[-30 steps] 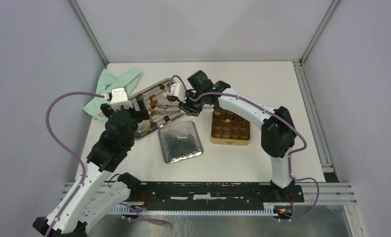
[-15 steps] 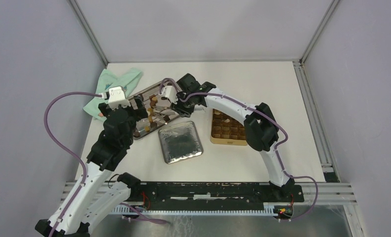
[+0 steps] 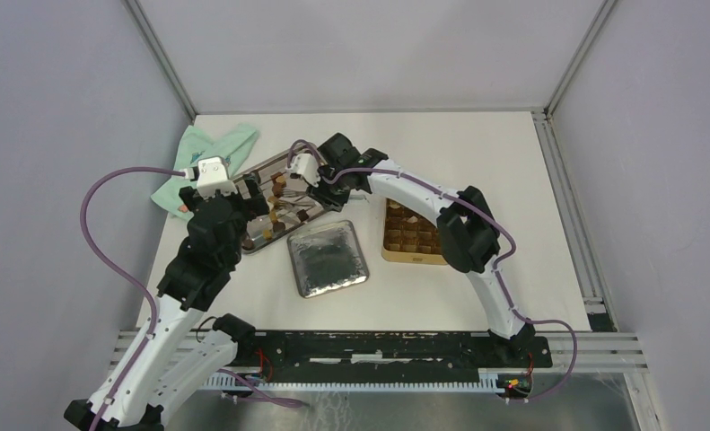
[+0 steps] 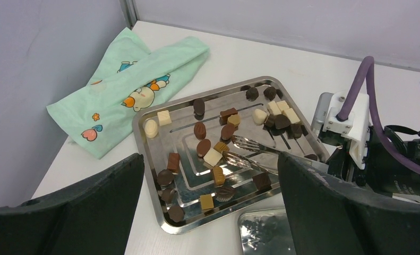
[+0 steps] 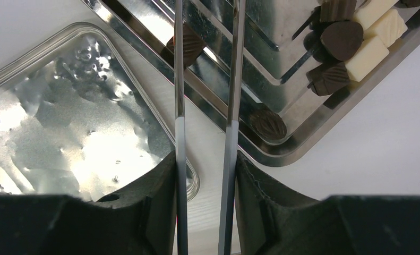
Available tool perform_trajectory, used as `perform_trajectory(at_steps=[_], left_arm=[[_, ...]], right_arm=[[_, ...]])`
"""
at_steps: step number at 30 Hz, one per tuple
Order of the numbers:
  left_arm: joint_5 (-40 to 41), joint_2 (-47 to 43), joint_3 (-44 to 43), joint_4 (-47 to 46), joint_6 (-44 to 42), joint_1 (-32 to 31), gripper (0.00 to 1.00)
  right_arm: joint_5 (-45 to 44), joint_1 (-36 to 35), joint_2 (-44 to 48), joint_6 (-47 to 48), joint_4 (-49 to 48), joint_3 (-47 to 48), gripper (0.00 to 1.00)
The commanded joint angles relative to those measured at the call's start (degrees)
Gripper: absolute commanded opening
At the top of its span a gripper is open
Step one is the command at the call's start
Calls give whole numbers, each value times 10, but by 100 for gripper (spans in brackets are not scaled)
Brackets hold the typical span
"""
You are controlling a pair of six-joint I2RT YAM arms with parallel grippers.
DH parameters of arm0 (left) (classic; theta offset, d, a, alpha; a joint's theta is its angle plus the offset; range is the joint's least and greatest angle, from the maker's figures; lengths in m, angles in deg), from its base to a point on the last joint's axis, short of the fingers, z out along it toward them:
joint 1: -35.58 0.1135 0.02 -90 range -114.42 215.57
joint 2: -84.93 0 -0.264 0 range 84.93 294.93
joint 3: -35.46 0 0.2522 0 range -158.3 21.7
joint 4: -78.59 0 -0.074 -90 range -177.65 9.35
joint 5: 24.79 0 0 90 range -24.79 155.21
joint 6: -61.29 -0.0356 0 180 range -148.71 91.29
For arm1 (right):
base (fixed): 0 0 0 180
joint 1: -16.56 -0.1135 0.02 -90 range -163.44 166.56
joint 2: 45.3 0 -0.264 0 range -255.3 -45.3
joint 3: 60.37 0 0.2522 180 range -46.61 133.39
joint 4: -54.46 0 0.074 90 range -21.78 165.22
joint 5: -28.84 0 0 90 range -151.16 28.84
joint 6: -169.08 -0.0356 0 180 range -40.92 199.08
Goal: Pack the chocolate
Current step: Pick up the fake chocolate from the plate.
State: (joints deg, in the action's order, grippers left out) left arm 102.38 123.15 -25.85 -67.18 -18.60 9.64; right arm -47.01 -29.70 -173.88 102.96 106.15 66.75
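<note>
Chocolates (image 4: 199,130) lie in tray (image 4: 189,180) — right gripper (image 5: 205,164) clamps tongs (image 5: 232,79) (left gripper (image 4: 208,162) spread).

White arms (image 3: 414,189), black joints (image 3: 466,238), purple cables (image 4: 360,79).

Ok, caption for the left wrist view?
Tongs reach over a steel tray of mixed chocolates, green cartoon cloth beside it.

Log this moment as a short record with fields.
right tool: shut on the tongs, their tips over the tray
left tool: open, empty, above the tray
chocolate: mostly loose on the tray; some pieces in the gold tin
silver lid: lying flat between tray and gold tin
green cloth: beside the tray, far left
</note>
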Motion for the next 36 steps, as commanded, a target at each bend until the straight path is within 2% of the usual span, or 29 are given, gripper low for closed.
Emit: perform_trajectory(at_steps=[1,10,16,24,26,31,36], left_arm=[[-4,-2,0,-20,-17,4,100],[-8,-2,0,-20,-16,6,100],[-8,-1,0,-20,-16,7,100],[-9,-1,1,-20,-16,8,100],[-9,-2,1,-20,-17,8,100],[-7,-5,2,-20,-17,7,100],[-6,-13,5,-22,-18,8,100]], right_arm=[[-6,-1,-9,-16,-27,37,44],[4,-1,-27,-24,-33,52,43],[14,-1,-34,-28,-40,62,38],[18,0,-22,-14,-33,56,12],[18,1,-6,-10,-35,46,8],[28,14,49,-2,-39,8,3],[60,38,137,14,-59,-86,2]])
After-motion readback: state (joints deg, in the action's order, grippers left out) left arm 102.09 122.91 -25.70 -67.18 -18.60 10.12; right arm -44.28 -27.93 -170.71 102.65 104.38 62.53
